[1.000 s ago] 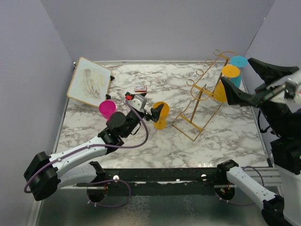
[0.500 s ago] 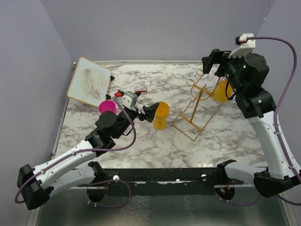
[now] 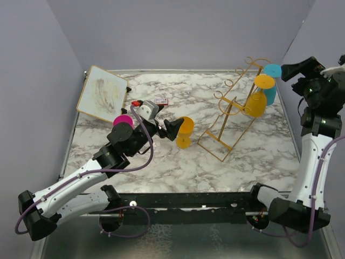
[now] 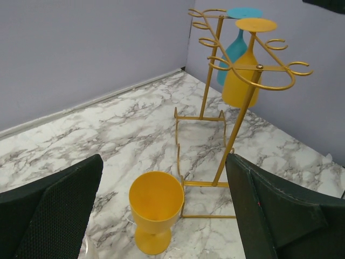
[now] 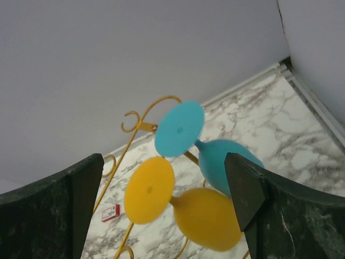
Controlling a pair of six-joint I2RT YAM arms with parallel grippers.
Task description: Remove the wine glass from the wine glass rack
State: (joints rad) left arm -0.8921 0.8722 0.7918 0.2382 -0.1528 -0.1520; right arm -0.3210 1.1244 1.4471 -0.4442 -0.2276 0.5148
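Note:
The gold wine glass rack (image 3: 230, 117) stands right of centre. Two wine glasses hang upside down from its right side, a yellow one (image 3: 257, 100) and a teal one (image 3: 271, 86) behind it. My right gripper (image 3: 288, 73) hovers open just right of them, touching neither; in its wrist view the yellow glass (image 5: 205, 216) and the teal glass (image 5: 226, 162) lie between the spread fingers (image 5: 54, 205). Another yellow wine glass (image 3: 185, 132) stands upright on the table left of the rack. My left gripper (image 3: 172, 128) is open beside it with nothing in it, facing the glass (image 4: 156, 208) and the rack (image 4: 237, 108).
A pink glass (image 3: 123, 121) stands partly hidden behind my left arm. A white framed board (image 3: 102, 93) lies at the back left and a small red box (image 3: 161, 101) near the back middle. Grey walls close in on three sides, the right one near the rack.
My right arm has swung from above the rack's top out to the right of the hanging glasses. The left gripper has drawn slightly back from the upright yellow glass.

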